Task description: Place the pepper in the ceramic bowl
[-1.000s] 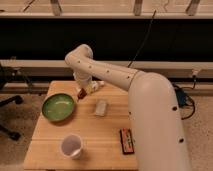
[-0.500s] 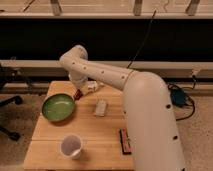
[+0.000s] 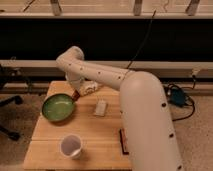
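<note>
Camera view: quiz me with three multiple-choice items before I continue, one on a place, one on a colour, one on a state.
1. Where is the gripper?
A. At the ceramic bowl's right rim
B. Over the white cup
C. Off the table

2. The bowl's colour?
A. Blue
B. Green
C. White

3. What lies in the bowl?
A. The cup
B. The flat box
C. Nothing visible

Answers: 1 A, it sits beside the rim with something reddish, apparently the pepper, at its tip. 2 B, its inside is green. 3 C, only bare green shows.

bowl (image 3: 58, 107): green, wide, shallow, upright, table's left side | pepper (image 3: 76, 94): small, dark red, at gripper (image 3: 77, 92), just over bowl's upper-right rim
</note>
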